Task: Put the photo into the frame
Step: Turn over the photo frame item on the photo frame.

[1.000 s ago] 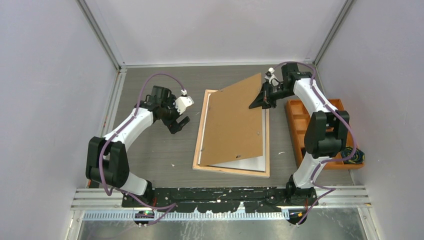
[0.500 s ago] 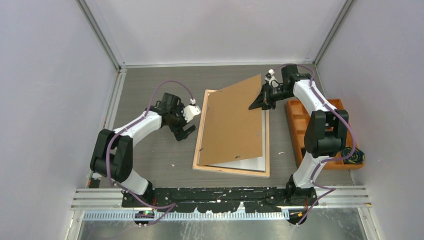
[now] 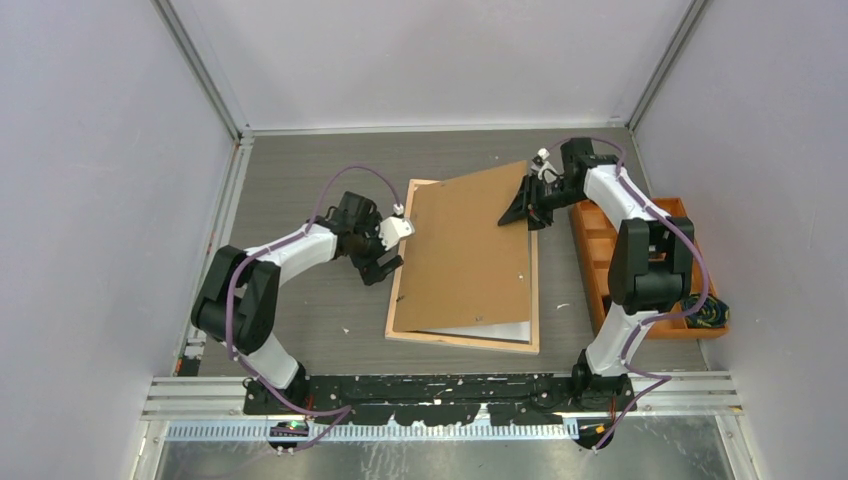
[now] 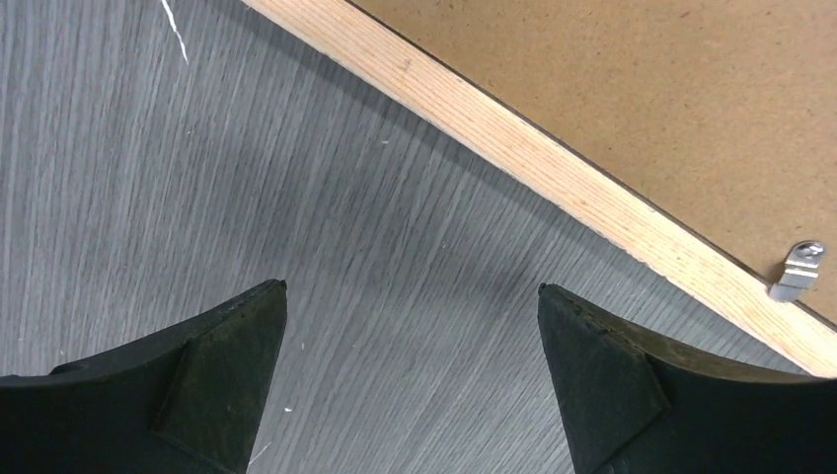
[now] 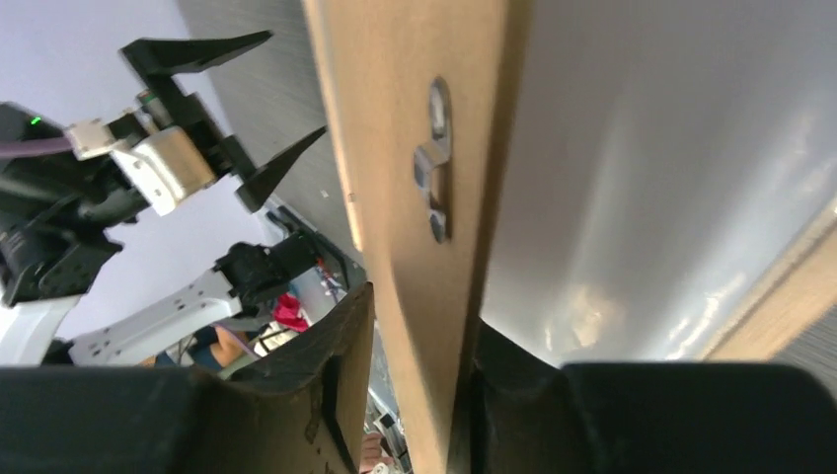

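The frame [image 3: 398, 296] lies back-up in the middle of the surface [image 3: 300, 180]. Its long axis runs away from the arms, leaning slightly right at the far end. The photo [image 3: 497, 331] is already inside it, white side up. Only a strip shows along the near rail, because the board [image 3: 465, 250] covers the rest. The board sits askew, and its far right corner is raised above the frame rather than lying in the recess.

The right gripper [image 3: 527, 208] is at that corner. In its wrist view the board's edge runs between the two fingers [image 5: 326, 395] and close to both, but I cannot tell whether they pinch it or only bracket it.

The left gripper [image 3: 383, 266] hangs low just beside the frame's left long rail, about midway along it. Its fingers are spread as wide as they go and hold nothing. The rail lies to their right, crossing the wrist view on a slant, with a small metal tab [image 4: 798, 269] at its inner edge.

To my eye, the next move turns on lowering the board into the frame. The raised corner has to come down into the recess. The right arm is the one at that corner, while the left arm is nearer the long side and could steady the frame there.
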`<state>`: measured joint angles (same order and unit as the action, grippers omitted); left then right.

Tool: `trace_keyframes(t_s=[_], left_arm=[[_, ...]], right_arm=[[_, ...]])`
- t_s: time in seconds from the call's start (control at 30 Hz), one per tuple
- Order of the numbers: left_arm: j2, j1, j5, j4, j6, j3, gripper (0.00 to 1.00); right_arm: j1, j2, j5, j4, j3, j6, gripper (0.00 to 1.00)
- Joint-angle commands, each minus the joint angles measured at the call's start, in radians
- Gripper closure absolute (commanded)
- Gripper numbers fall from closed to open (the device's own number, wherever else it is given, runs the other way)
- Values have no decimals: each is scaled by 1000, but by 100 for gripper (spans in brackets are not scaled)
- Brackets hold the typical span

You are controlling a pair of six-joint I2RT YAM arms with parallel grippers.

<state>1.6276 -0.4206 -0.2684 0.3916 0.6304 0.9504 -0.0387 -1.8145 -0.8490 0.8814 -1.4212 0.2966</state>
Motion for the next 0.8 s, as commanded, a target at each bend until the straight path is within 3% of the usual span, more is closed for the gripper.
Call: trace_keyframes(t_s=[0.0, 0.13, 0.47, 0.67, 0.77], left_arm=[[6, -16, 6, -57, -14, -19, 0], [4, -22, 7, -59, -19, -24, 0], [-19, -24, 13, -57, -19, -36, 0], [-33, -24, 20, -50, -14, -36, 0], [-46, -24, 6, -34, -15, -30, 0]], right_arm=[[-5, 3, 123, -40, 44, 18, 59], [-7, 16, 194, -63, 68, 52, 51], [-20, 35, 301, -82, 73, 94, 48], [-20, 20, 279, -67, 49, 86, 59], [-20, -3, 308, -35, 22, 73, 46]])
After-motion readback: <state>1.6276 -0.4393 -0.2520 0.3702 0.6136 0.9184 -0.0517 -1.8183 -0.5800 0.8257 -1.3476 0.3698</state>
